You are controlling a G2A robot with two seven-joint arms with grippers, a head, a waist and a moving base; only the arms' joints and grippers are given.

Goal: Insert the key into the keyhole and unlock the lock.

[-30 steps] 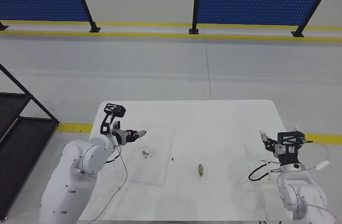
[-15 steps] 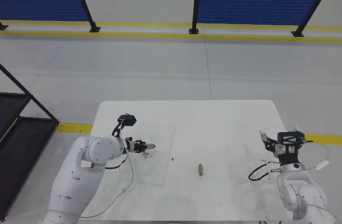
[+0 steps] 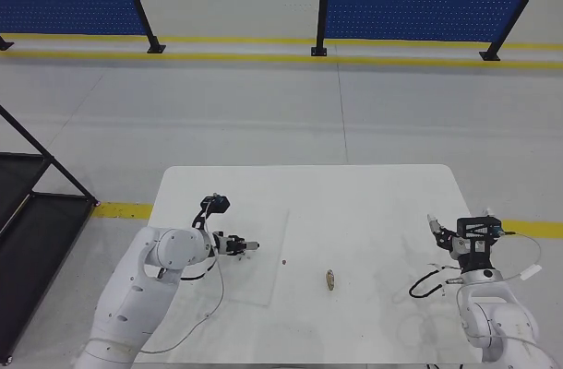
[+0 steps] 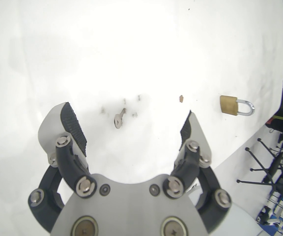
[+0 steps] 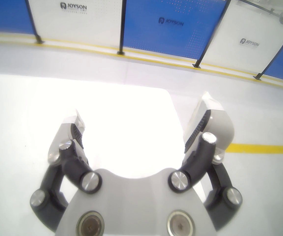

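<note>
- Key (image 4: 118, 120): small, silver-grey metal, with a round bow pierced by one hole and a short blade. It lies flat on the white bench (image 3: 374, 212), toward the left arm's side.
- Lock (image 4: 232, 106): a padlock with a brass-coloured body and a bright steel shackle seated in the body. It lies flat on its side near the middle of the bench in the top view (image 3: 329, 279), well apart from the key.
- Fleck (image 4: 180, 98): a small brown speck on the bench, between key and lock.
- Left hand (image 4: 128, 111): released, with ribbed black pads spread wide and nothing held. It hangs just over the bench, and the key lies between the two fingertips, nearer one pad and touching neither.
- Right hand (image 5: 142, 106): released and holding nothing. It sits at the bench's far right edge (image 3: 436, 226), well apart from lock and key.
</note>
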